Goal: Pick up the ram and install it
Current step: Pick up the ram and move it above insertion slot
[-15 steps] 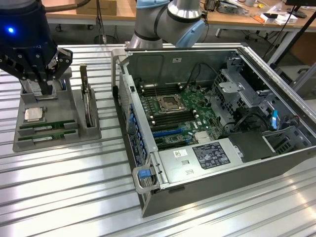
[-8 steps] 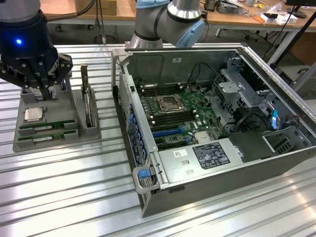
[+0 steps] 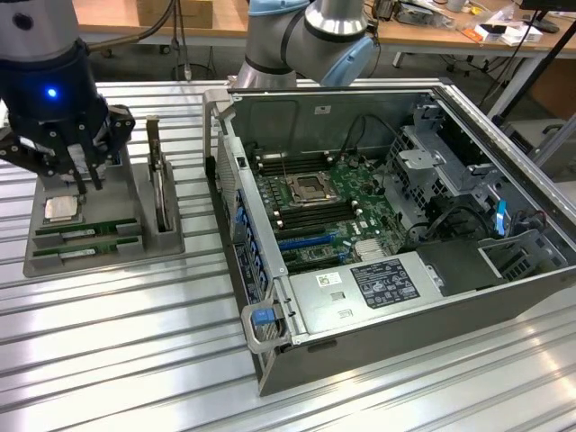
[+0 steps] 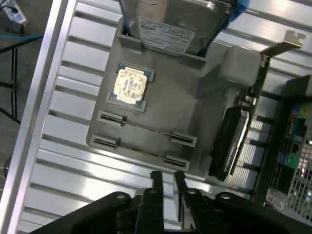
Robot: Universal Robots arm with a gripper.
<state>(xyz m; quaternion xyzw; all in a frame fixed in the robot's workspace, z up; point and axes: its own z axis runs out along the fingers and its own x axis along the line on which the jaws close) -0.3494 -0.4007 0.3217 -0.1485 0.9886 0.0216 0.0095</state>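
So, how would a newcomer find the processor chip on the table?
Look at the grey holder on the exterior view's left of the open computer case. On it lies the processor chip: square and silver, unlike the long green ram sticks beside it.

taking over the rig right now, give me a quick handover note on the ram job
Gripper: open, nothing between its fingers, hanging above the grey holder at the exterior view's left.
Ram: one ram stick and a second ram stick lie in the holder's slots, beside the processor.
Done: nothing; neither stick is lifted.
Left: the pick-up, and the install on the motherboard inside the open computer case.
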